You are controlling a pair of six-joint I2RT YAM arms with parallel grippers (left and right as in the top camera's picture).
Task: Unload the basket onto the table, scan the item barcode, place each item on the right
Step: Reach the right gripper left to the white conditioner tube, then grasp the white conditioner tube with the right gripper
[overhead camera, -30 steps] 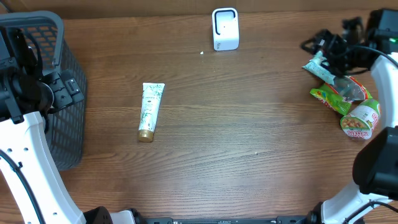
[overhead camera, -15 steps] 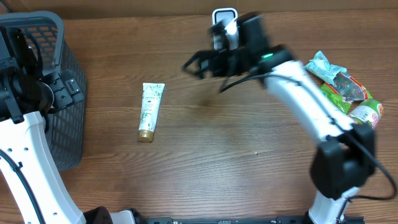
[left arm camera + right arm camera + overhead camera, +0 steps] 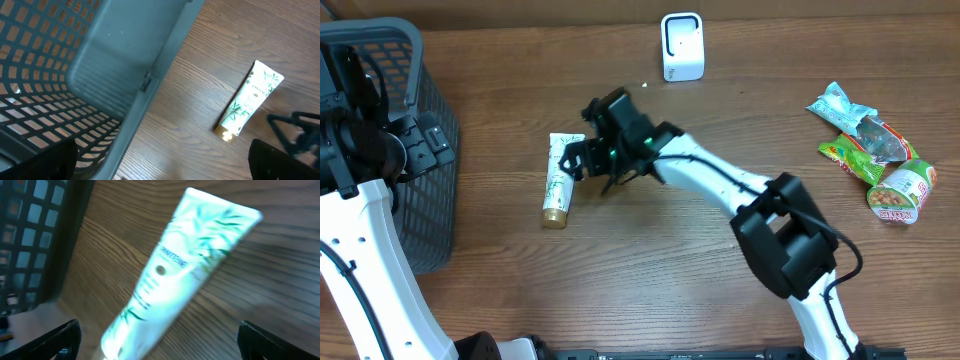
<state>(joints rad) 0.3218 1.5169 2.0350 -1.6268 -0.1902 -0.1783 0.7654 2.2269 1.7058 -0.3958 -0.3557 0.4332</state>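
The tube (image 3: 561, 180) of hair product lies flat on the table (image 3: 670, 290), left of centre, gold cap toward the near edge and crimped end toward the far side. Its leafy printed face is up, and no barcode shows on it, so the code is probably on the underside. The right claw (image 3: 582, 142) hangs just over the tube's upper end with its fingers spread wide and nothing between them. The wrist view looks down at a slant on the label, which suits lining up a pinch across the tube's width. The white scanner (image 3: 682, 46) stands upright at the far edge, well apart from the tube, so the item would need lifting and turning toward it. The left claw (image 3: 160, 165) is also spread and empty, parked by the grey mesh basket (image 3: 382, 38) at the left edge, likely waiting. A few snack packets (image 3: 860, 145) and a small tub (image 3: 900, 192) sit bunched at the far right. The surface is dark wood-grain board, matte and level; of the room only a brown strip beyond the far edge shows.
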